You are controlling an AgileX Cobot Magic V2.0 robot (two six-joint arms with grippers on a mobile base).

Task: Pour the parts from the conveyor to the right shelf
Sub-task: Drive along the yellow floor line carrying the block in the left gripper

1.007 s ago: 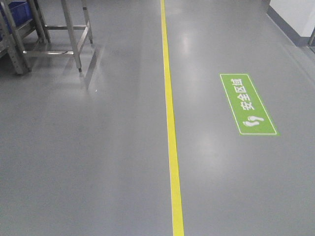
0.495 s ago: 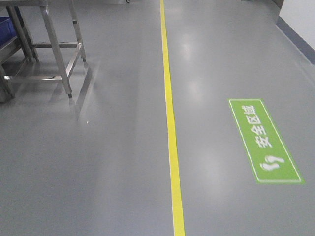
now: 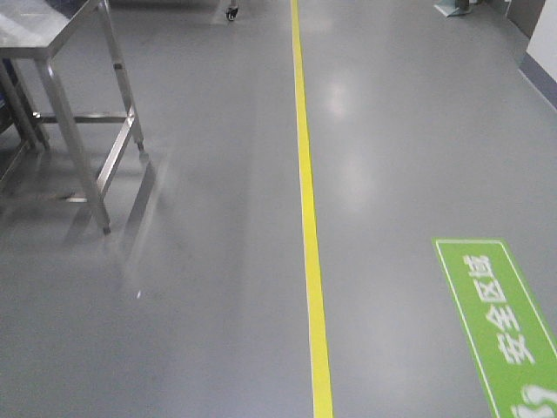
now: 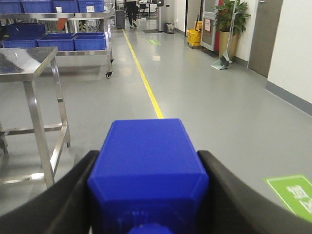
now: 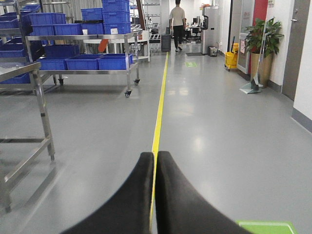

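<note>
The left hand [image 4: 148,163] is closed about halfway on one blue part [image 4: 146,141], with a black finger pressed to each flank. The part's long axis runs straight out ahead between the fingers. What looks like its stud sits at the near end, toward the wrist. The right hand [image 5: 155,158] carries nothing, its fingers shut tip to tip. Both arms are held level, pointing forward along the yellow floor line [image 3: 309,218].

A steel rack of blue bins [image 5: 83,53] stands well ahead and to the left of both hands (whether it is the right shelf the task means cannot be told from here). It lies beyond a steel desk [image 4: 24,61] that is closer on the same side. The conveyor is out of view.

Since the left hand is the loaded one, the pour should fall to that arm once a bin lies under it. The hand would then need to tip nose-down.
</note>
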